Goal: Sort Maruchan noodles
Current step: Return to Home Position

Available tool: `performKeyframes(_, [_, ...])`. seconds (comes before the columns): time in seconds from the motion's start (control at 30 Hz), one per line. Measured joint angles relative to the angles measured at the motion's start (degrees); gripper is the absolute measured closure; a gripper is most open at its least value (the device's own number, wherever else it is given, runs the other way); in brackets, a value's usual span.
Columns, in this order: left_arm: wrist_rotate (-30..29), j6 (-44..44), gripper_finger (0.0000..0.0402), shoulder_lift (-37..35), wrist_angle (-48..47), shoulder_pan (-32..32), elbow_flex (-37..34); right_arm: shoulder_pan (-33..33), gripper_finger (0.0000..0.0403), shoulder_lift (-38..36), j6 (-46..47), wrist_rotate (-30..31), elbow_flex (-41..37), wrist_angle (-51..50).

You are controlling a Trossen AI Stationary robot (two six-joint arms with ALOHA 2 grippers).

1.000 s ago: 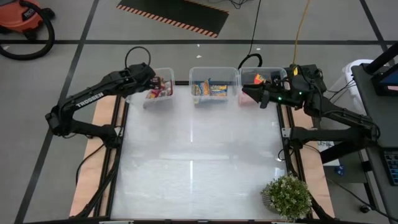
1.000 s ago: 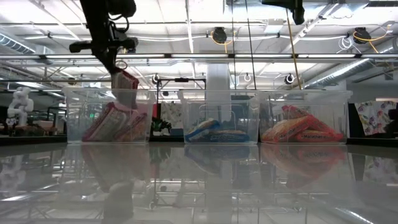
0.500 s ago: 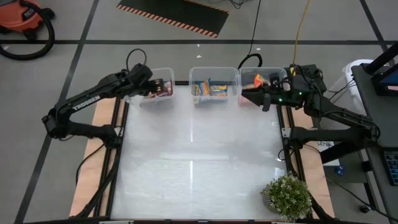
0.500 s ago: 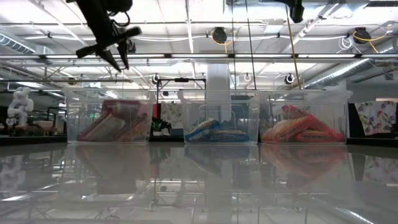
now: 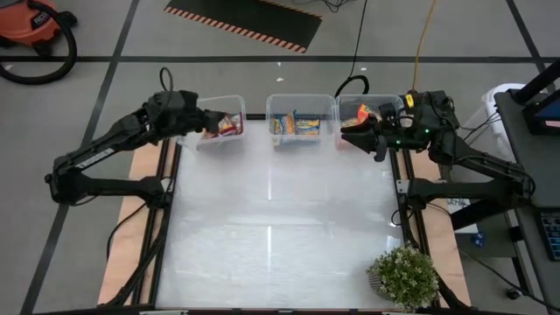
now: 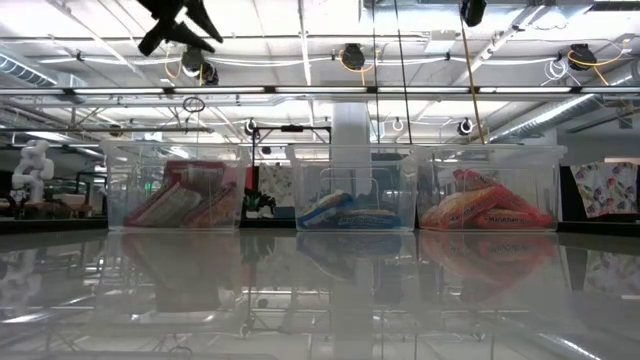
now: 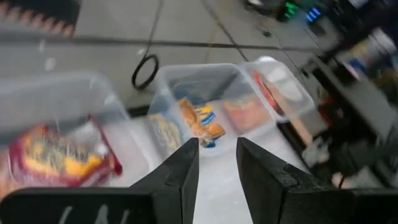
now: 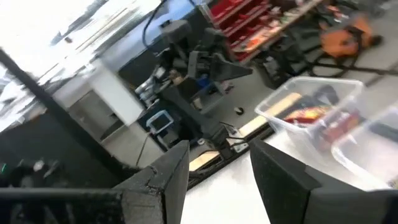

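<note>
The glossy white table (image 5: 271, 236) carried 3 clear plastic bins along its far edge: the left bin (image 5: 219, 147), the middle bin (image 5: 302, 96) and the right bin (image 5: 367, 98). No packet lay loose on the tabletop. The dark red noodle packets (image 5: 226, 124) leaned on edge in the left bin, the blue and silver packets (image 5: 300, 125) lay flat in the middle bin, and the orange packets (image 5: 360, 112) sat slanted in the right bin.

The left gripper (image 7: 216, 142) hung high above the table, over the left bin, so the red packets lay below its jaws, which were spread and held nothing. A retreat to home would, by my judgement, lead away from the bin with nothing in the path. The right gripper (image 8: 217, 149) hovered at the near edge of the right bin, nearest the orange packets, with its jaws also parted and empty.

1.0 s earlier the left gripper had held 1 red packet upright over the left bin. 0.5 s earlier that packet was already inside, and the gripper had since risen and drawn back. The right arm had barely shifted.
</note>
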Motion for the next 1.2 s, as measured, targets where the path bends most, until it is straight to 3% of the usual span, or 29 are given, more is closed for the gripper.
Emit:
performKeyframes(0.1, [0.6, 6.5, 0.0289, -1.5, 0.1, -2.0, 0.0, 0.0, 0.0247, 0.0, -5.0, -2.8, 0.0, 1.3])
performKeyframes(0.27, [0.7, 2.6, 0.0289, -2.8, 2.8, -4.9, 0.0, 0.0, 0.0281, 0.0, -16.9, -4.3, 0.0, 1.6])
performKeyframes(0.4, [1.4, 9.1, 0.0291, -2.8, 4.7, -8.1, 0.0, 0.0, 0.0334, 0.0, -19.6, -5.6, 0.0, 1.6])
performKeyframes(0.53, [-2.8, 14.3, 0.0326, -2.1, 5.9, -15.3, 0.0, 0.4, 0.0393, -0.3, -21.2, -7.0, 0.0, 1.3])
performKeyframes(0.73, [-5.6, 15.7, 0.0394, -1.6, 5.1, -21.9, 0.1, 1.3, 0.0398, -1.3, -25.1, -7.1, 0.0, 0.1])
performKeyframes(1.0, [-5.2, 13.4, 0.0392, -1.2, 3.0, -27.0, 0.0, 1.3, 0.0402, -1.9, -29.4, -6.9, -0.2, -2.7])
performKeyframes(1.2, [-4.8, 25.1, 0.0392, -0.4, 4.4, -29.0, 0.0, 1.3, 0.0402, -3.4, -32.3, -5.2, -4.7, -1.9])
